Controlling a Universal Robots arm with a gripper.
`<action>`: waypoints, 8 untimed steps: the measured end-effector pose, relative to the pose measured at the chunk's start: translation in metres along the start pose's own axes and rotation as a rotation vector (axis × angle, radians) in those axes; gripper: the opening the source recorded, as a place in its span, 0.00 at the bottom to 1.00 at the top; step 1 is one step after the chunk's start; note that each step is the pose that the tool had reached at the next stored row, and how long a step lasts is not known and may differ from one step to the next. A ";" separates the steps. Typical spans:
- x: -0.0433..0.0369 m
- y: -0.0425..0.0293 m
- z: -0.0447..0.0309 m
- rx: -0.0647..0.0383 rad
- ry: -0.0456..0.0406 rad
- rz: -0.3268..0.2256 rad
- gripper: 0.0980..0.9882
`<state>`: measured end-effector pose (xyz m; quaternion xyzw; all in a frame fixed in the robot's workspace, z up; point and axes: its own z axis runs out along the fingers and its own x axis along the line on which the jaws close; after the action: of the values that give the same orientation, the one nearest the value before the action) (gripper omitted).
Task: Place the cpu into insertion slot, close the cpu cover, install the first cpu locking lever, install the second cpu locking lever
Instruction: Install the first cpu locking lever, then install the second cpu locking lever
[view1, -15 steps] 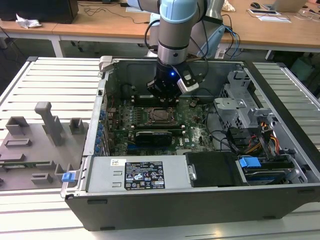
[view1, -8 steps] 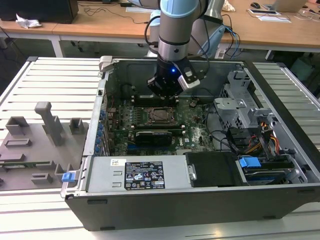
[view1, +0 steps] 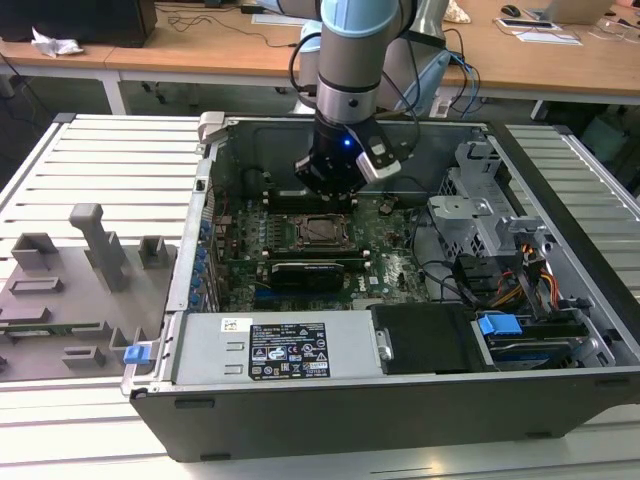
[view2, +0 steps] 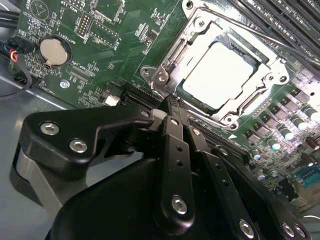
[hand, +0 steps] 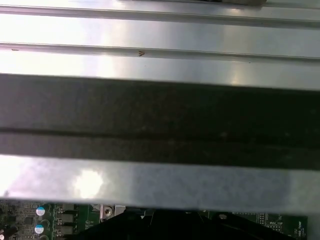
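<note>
You can see the flat pale silver square cpu (view2: 223, 73) already lying in the black-rimmed insertion slot (view2: 187, 92) under the shut thin silver metal cpu cover (view2: 200, 37), while your black gripper (view2: 172, 106), fingers pressed together and holding nothing, hangs just beside it, and whether both locking levers are hooked I cannot tell.

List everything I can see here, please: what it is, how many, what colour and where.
computer case: one, dark grey, open on the slatted table
table: one, pale grey, under the case
circuit board: one, green, inside the case
cpu: one, pale silver, seated in the insertion slot
insertion slot: one, black-rimmed, mid-board
cpu cover: one, silver frame, down around the cpu
coin battery: one, silver, on the board
grey fixtures: several, at the exterior view's left
robot arm: one, grey and blue, above the board
claw: one, black, beside the cover
</note>
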<state>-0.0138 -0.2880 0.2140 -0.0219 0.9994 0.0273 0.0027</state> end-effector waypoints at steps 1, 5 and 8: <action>0.0000 -0.0003 0.0000 0.000 0.0000 0.000 0.01; 0.0001 -0.0025 -0.0002 0.000 0.0001 0.000 0.01; 0.0002 -0.0043 -0.0003 0.000 0.0001 0.000 0.01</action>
<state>-0.0138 -0.2923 0.2141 -0.0220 0.9994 0.0272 0.0026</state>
